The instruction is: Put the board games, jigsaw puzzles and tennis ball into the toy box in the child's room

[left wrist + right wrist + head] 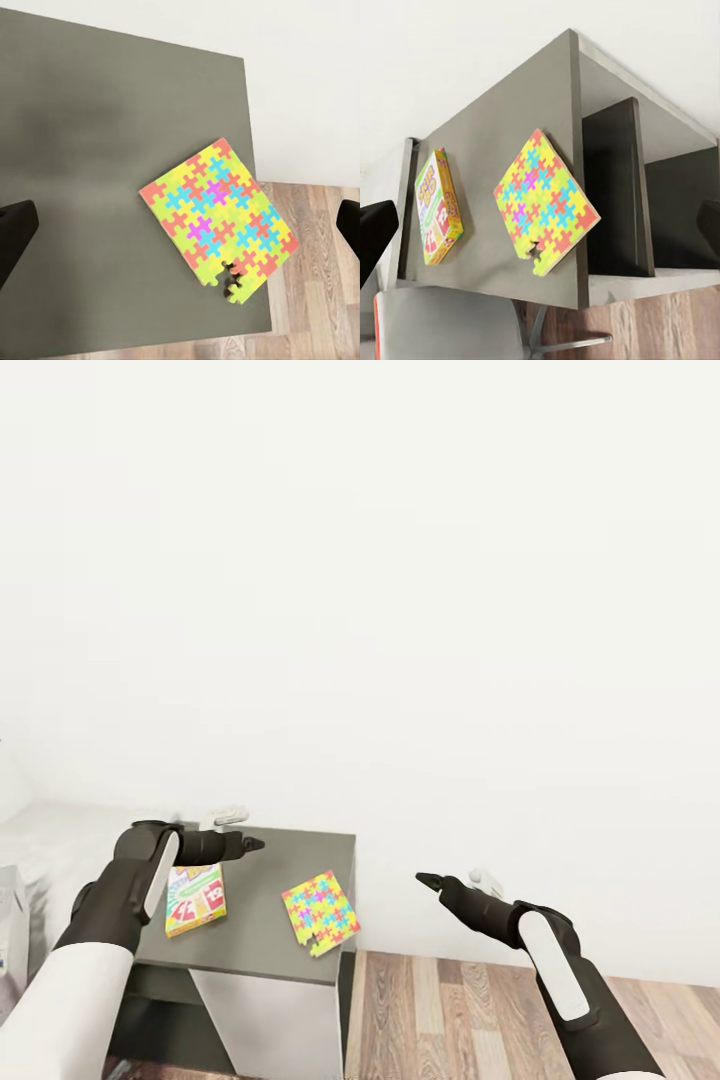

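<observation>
Two toys are seen on the dark table [262,940]: puzzle [320,912] overhanging its right edge, game [194,898] near its left edge under the spread-fingered left gripper [252,845], right gripper [430,880] likewise parted.

bare dark table top [90,187] around jigsaw puzzle [219,219], board game [194,898] well apart
</observation>
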{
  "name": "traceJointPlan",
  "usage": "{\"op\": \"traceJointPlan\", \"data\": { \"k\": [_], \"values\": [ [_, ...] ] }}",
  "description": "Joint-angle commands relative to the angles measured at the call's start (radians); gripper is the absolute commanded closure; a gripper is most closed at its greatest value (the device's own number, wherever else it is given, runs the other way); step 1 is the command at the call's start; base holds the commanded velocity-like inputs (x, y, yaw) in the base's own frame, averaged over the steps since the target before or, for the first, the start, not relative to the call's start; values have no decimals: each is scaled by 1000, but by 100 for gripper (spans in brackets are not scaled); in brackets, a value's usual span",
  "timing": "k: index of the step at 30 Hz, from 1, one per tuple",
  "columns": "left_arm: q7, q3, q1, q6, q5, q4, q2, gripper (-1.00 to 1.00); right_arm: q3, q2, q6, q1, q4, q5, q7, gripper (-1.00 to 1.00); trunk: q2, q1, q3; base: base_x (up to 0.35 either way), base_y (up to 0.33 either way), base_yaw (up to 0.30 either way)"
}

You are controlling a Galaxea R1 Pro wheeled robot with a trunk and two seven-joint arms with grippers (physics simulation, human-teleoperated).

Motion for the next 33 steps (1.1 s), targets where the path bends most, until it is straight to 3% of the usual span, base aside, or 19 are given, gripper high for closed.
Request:
{"op": "traceJointPlan", "data": {
  "k": [1, 18, 29, 33],
  "values": [
    [-5, 0, -1, 4, -3, 0, -1, -100, -2, 1, 5, -1, -1, 1, 4, -100, -2, 1, -4, 0, 0, 74],
    [-4, -8, -1, -22, -1, 0, -4, -100, -3, 1, 5, 0, -1, -2, 35, -100, -2, 1, -13, 0, 0, 14],
    [-3, -28, -1, -27, -1, 0, -4, -100, -4, 0, 5, 0, -2, -2, 38, -100, -2, 1, -25, 0, 0, -149],
    [-3, -29, -1, -27, -1, 0, -5, -100, -7, 0, 5, 1, -16, -1, 74, -100, -2, 1, -28, 0, 0, -116]
  ]
}}
